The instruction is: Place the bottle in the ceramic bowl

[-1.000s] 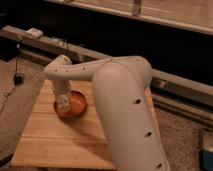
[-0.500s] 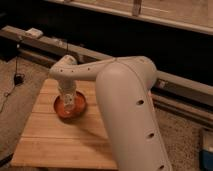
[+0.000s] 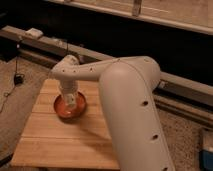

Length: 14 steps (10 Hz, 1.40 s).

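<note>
The orange-red ceramic bowl (image 3: 63, 108) sits on the wooden table (image 3: 60, 137), left of the middle. My gripper (image 3: 69, 101) hangs straight down from the white arm (image 3: 115, 95) over the bowl. A small white shape between the gripper's lower parts shows over the bowl's middle. I cannot tell whether it is part of the gripper itself or a bottle, nor whether the gripper is open, or whether any bottle there rests on the bowl's bottom or is held just above it.
A long metal rail (image 3: 45, 42) runs behind the table with a small white box (image 3: 33, 33) on it. A cable with a black plug (image 3: 18, 78) lies on the carpet at left. A blue object (image 3: 207, 155) sits at the right edge.
The gripper has moved a little to the right and towards the bowl's middle. I cannot tell whether its fingers have opened. The bowl has not moved.
</note>
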Each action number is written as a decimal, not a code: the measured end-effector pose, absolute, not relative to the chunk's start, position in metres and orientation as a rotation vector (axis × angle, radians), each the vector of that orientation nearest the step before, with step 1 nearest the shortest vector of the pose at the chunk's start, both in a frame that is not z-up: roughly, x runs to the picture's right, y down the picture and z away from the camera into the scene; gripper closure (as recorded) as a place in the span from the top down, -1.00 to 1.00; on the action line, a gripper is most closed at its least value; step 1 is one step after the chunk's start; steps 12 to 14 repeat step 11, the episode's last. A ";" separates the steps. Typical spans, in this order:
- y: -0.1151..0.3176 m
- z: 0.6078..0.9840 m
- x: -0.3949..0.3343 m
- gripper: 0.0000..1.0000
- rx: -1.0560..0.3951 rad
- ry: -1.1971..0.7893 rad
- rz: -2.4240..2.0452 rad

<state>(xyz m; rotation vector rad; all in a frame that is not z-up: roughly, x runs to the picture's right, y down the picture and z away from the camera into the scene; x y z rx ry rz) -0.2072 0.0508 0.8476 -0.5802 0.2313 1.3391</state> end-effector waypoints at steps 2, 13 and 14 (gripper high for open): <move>0.050 0.844 -0.207 0.60 -0.585 0.215 1.340; 0.050 0.842 -0.208 0.60 -0.590 0.202 1.339; 0.050 0.842 -0.208 0.60 -0.590 0.202 1.339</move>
